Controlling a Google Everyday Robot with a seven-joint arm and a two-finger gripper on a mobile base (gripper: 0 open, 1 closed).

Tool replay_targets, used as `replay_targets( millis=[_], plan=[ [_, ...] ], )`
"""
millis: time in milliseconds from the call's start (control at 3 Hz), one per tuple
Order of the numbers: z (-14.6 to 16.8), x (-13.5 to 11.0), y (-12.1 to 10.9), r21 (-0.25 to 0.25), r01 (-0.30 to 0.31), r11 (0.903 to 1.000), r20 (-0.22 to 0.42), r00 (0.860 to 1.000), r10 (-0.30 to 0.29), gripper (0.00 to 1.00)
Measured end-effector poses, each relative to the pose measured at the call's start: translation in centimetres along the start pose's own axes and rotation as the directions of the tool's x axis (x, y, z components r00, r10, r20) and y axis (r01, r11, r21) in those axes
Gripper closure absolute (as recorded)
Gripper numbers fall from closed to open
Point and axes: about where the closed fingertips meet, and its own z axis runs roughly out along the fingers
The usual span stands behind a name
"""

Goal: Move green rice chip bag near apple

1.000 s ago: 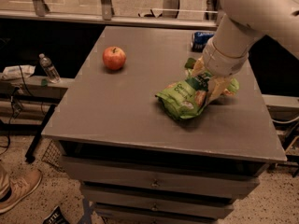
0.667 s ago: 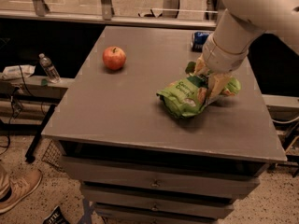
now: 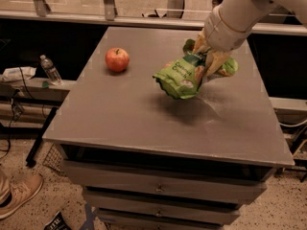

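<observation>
Lifted since a moment ago, the green rice chip bag now hangs clear of the table, shifted slightly left toward the apple, its shadow on the tabletop below. Nearest me, a shoe rests on the floor at left, and drawers front the cabinet. Mid-table, right, the gripper pinches the bag near its middle, fingers closed on the foil, probably to carry it rather than drag it. Further left sits the apple, well apart from the bag, nothing between them. A water bottle stands beyond the table's left edge.
</observation>
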Motion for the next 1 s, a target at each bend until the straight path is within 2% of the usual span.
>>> replay_targets(
  millis=[333, 667, 1000],
  plan=[
    [0.2, -0.1, -0.4, 0.000, 0.014, 0.9999, -0.001, 1.000, -0.014, 1.00],
    [1.9, -0.7, -2.8, -0.005, 0.086, 0.9963, 0.019, 0.996, -0.086, 1.00],
    [3.6, -1.6, -5.5, -0.003, 0.164, 0.9865, 0.041, 0.986, -0.164, 1.00]
  ],
)
